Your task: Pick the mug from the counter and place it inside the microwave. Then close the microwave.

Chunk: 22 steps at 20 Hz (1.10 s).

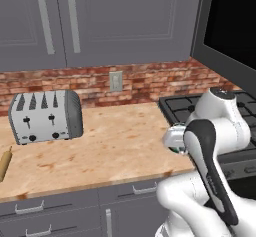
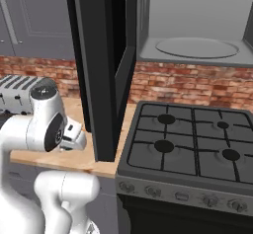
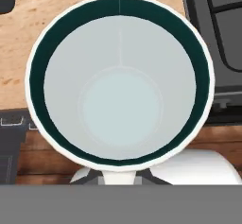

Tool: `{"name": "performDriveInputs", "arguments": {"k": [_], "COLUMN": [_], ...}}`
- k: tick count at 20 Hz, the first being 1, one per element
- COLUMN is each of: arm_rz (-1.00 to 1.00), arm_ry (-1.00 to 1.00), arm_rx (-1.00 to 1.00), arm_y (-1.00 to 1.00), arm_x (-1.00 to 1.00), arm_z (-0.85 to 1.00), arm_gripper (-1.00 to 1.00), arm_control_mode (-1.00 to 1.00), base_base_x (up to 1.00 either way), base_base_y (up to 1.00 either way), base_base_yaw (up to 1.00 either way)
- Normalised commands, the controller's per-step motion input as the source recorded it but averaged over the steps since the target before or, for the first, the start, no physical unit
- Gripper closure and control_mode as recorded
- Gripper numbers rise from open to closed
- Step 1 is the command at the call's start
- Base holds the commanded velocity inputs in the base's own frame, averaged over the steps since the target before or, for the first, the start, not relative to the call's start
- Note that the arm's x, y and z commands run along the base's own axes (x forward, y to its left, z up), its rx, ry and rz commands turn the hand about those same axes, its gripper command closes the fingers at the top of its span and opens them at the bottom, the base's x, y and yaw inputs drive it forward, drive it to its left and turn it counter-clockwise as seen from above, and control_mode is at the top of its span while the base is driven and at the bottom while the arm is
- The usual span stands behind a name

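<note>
I look straight down into the mug (image 3: 120,83); its mouth is a round white lip, a dark teal band runs just inside it, and below that the pale blue-grey glossy wall falls to a lighter round floor; its white handle shows at the bottom of my view. The mug sits right up against my hand, above the tan wood-grain counter (image 3: 19,53), with the black stovetop (image 3: 222,24) at one side. My gripper (image 1: 175,140) hangs at the counter's front edge beside the stove; a sliver of teal peeps under it in the left base view; my fingertips are hidden by the mug, so I cannot tell how wide my jaws stand, nor swear that they clasp it. The microwave (image 2: 192,48) is open above the stove, its dark door (image 2: 101,70) swung wide, the grey inside and round turntable bare; a silver toaster (image 1: 46,116) stands back on the counter.
</note>
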Motion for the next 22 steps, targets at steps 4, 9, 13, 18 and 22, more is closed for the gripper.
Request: {"name": "performDriveInputs", "arguments": {"k": [4, 9, 13, 18, 22], "arm_rz": [0.0, 0.0, 0.0, 0.0, 0.0], "arm_ry": [-0.02, -0.07, -0.05, -0.01, 0.0], "arm_rx": [0.0, 0.0, -0.01, -0.05, 0.0], "arm_y": [-0.1, -0.01, 0.0, 0.0, 0.0], "arm_x": [-0.84, -0.8, -0.4, -0.01, 0.01], "arm_z": [0.67, 0.54, 0.65, 0.46, 0.02], "arm_gripper": [1.0, 1.0, 1.0, 1.0, 1.0], "arm_control_mode": [-1.0, -1.0, -1.0, -1.0, -1.0], "base_base_x": [0.0, 0.0, 0.0, 0.0, 0.0], "base_base_y": [0.0, 0.0, 0.0, 0.0, 0.0], "base_base_yaw": [0.0, 0.0, 0.0, 0.0, 0.0]}}
